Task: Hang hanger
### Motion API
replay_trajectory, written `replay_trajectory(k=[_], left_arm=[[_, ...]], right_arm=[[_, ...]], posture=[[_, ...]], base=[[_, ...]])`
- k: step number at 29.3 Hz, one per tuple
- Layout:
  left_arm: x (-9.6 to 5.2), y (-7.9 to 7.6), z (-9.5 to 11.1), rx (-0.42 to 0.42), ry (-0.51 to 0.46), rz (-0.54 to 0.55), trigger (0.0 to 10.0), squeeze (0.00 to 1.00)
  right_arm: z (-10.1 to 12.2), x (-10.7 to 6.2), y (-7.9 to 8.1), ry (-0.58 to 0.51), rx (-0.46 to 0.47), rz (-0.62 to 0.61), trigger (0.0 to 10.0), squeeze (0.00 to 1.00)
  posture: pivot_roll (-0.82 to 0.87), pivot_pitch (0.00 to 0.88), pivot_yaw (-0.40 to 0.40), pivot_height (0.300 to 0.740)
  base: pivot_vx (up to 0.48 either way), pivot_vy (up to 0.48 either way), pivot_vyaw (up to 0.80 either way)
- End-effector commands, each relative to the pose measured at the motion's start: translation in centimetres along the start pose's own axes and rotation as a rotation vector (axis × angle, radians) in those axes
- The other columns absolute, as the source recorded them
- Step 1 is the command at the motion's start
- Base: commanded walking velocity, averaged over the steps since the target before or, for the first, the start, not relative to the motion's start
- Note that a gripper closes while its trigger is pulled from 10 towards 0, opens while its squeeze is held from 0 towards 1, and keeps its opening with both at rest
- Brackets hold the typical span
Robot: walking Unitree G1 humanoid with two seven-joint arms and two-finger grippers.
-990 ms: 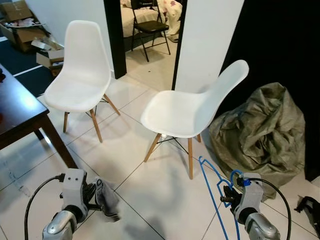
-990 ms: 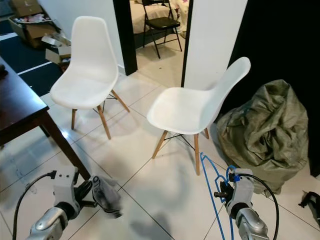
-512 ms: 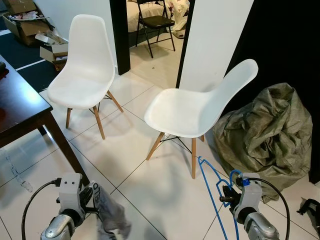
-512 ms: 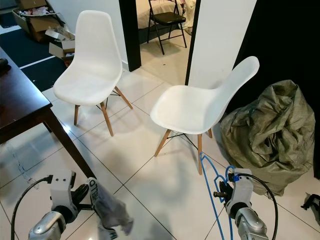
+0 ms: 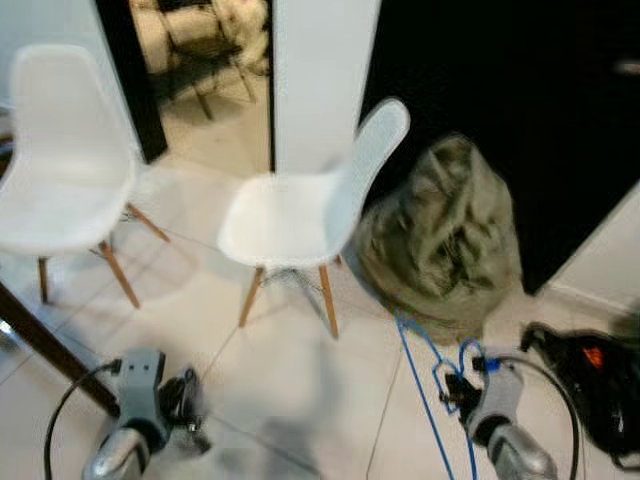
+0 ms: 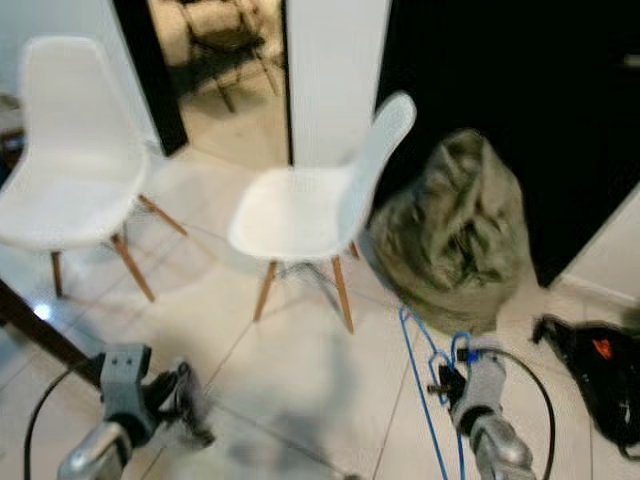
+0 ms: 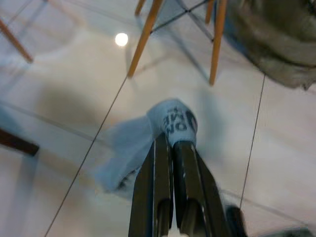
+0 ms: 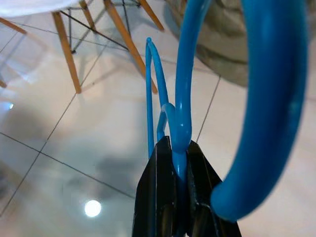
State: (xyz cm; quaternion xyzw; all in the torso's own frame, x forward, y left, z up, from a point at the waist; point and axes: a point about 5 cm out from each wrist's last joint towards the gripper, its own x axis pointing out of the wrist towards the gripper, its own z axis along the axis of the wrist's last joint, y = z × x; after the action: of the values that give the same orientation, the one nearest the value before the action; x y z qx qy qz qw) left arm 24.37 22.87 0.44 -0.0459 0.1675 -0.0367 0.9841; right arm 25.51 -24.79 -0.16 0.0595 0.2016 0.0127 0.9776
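A blue wire hanger (image 5: 420, 385) is held low over the tiled floor at the lower right, with my right gripper (image 5: 455, 392) shut on its neck just under the hook (image 8: 266, 98). In the right wrist view the black fingers (image 8: 163, 197) clamp the blue wire. At the lower left, my left gripper (image 5: 188, 400) is shut on a grey cloth (image 7: 170, 123) with dark print, which dangles from the fingers (image 7: 163, 187) above the floor.
Two white shell chairs (image 5: 300, 205) (image 5: 55, 170) with wooden legs stand ahead. An olive-green bag (image 5: 445, 240) slumps to the right against a black door. A black item with an orange spot (image 5: 590, 385) lies far right. A dark table's leg (image 5: 45, 350) is at the left.
The whole picture has swung right and blurred, so the camera has turned; the chairs slid left and the black item came into view. Both grippers keep their holds.
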Motion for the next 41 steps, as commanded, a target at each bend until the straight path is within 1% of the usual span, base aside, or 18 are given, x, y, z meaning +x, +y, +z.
replay_trajectory(k=[1, 8, 19, 21, 22, 24, 25, 26, 28, 29, 31, 32, 34, 35, 36, 37, 38, 41], left_arm=[[-0.1, -0.2, -0.5, 0.008, 0.017, -0.007, 10.0, 0.0], [-0.1, -0.2, -0.5, 0.006, 0.015, -0.004, 10.0, 0.0], [0.0, 0.2, -0.2, 0.025, -0.002, 0.014, 10.0, 0.0], [0.4, 1.0, 1.5, 0.039, -0.049, 0.044, 10.0, 0.0], [0.7, 1.4, 2.8, 0.054, -0.082, 0.053, 10.0, 0.0], [0.7, 1.4, 2.8, 0.054, -0.082, 0.053, 10.0, 0.0], [0.9, 1.7, 4.2, 0.072, -0.113, 0.062, 10.0, 0.0], [0.9, 1.7, 4.2, 0.072, -0.113, 0.062, 10.0, 0.0], [1.5, 1.9, 6.8, 0.103, -0.173, 0.067, 10.0, 0.0], [1.8, 1.7, 8.6, 0.117, -0.217, 0.054, 10.0, 0.0], [1.8, 1.7, 8.6, 0.117, -0.217, 0.054, 10.0, 0.0], [2.2, 1.2, 10.8, 0.14, -0.265, 0.028, 10.0, 0.0], [2.2, 1.2, 10.8, 0.14, -0.265, 0.028, 10.0, 0.0], [2.4, 0.6, 13.0, 0.172, -0.31, -0.003, 10.0, 0.0], [2.4, 0.6, 13.0, 0.172, -0.31, -0.003, 10.0, 0.0], [2.5, 0.0, 15.7, 0.215, -0.364, -0.03, 10.0, 0.0], [2.5, 0.0, 15.7, 0.215, -0.364, -0.03, 10.0, 0.0], [2.1, -0.7, 20.6, 0.314, -0.451, -0.062, 10.0, 0.0]], right_arm=[[-0.3, -0.3, -0.3, 0.002, 0.007, -0.012, 10.0, 0.0], [-0.3, -0.2, -0.4, -0.004, 0.012, -0.016, 10.0, 0.0], [0.0, -0.3, -0.3, -0.03, -0.013, 0.014, 10.0, 0.0], [2.0, 0.0, -0.1, -0.109, 0.002, 0.087, 10.0, 0.0], [3.6, 0.2, 0.1, -0.159, -0.008, 0.155, 10.0, 0.0], [3.6, 0.2, 0.1, -0.159, -0.008, 0.155, 10.0, 0.0], [5.1, 0.3, 0.5, -0.198, -0.034, 0.222, 10.0, 0.0], [5.1, 0.3, 0.5, -0.198, -0.034, 0.222, 10.0, 0.0], [7.4, 0.3, 1.0, -0.239, -0.113, 0.321, 10.0, 0.0], [8.9, 0.3, 1.4, -0.267, -0.148, 0.366, 10.0, 0.0], [8.9, 0.3, 1.4, -0.267, -0.148, 0.366, 10.0, 0.0], [10.6, 0.2, 2.1, -0.307, -0.18, 0.407, 10.0, 0.0], [10.6, 0.2, 2.1, -0.307, -0.18, 0.407, 10.0, 0.0], [12.2, 0.1, 3.4, -0.356, -0.214, 0.469, 10.0, 0.0], [12.2, 0.1, 3.4, -0.356, -0.214, 0.469, 10.0, 0.0], [14.2, -0.4, 5.8, -0.417, -0.234, 0.577, 10.0, 0.0], [14.2, -0.4, 5.8, -0.417, -0.234, 0.577, 10.0, 0.0], [16.4, -2.0, 10.8, -0.479, -0.308, 0.806, 10.0, 0.0]], posture=[[0.02, 0.144, -0.015, 0.74], [0.02, 0.144, -0.015, 0.74], [0.02, 0.139, -0.017, 0.74], [0.02, 0.138, -0.017, 0.74], [0.02, 0.137, -0.017, 0.74], [0.02, 0.137, -0.017, 0.74], [0.02, 0.137, -0.017, 0.74], [0.02, 0.137, -0.017, 0.74], [0.02, 0.133, -0.019, 0.74], [0.02, 0.132, -0.02, 0.74], [0.02, 0.132, -0.02, 0.74], [0.02, 0.128, -0.022, 0.74], [0.02, 0.128, -0.022, 0.74], [0.02, 0.122, -0.024, 0.74], [0.02, 0.122, -0.024, 0.74], [0.02, 0.121, -0.025, 0.74], [0.02, 0.121, -0.025, 0.74], [0.02, 0.12, -0.027, 0.74]], base=[[0.0, 0.0, -0.8], [0.0, 0.0, -0.63], [0.0, 0.0, 0.0], [0.0, 0.0, 0.0], [0.0, 0.0, 0.0], [0.0, 0.0, 0.0], [0.0, 0.0, 0.0], [0.0, 0.0, 0.0], [0.0, 0.0, 0.0], [0.0, 0.0, 0.0], [0.0, 0.0, 0.0], [0.0, 0.0, 0.0], [0.0, 0.0, 0.0], [0.0, 0.0, 0.0], [0.0, 0.0, 0.0], [0.0, 0.0, 0.0], [0.0, 0.0, 0.0], [0.0, 0.0, 0.74]])
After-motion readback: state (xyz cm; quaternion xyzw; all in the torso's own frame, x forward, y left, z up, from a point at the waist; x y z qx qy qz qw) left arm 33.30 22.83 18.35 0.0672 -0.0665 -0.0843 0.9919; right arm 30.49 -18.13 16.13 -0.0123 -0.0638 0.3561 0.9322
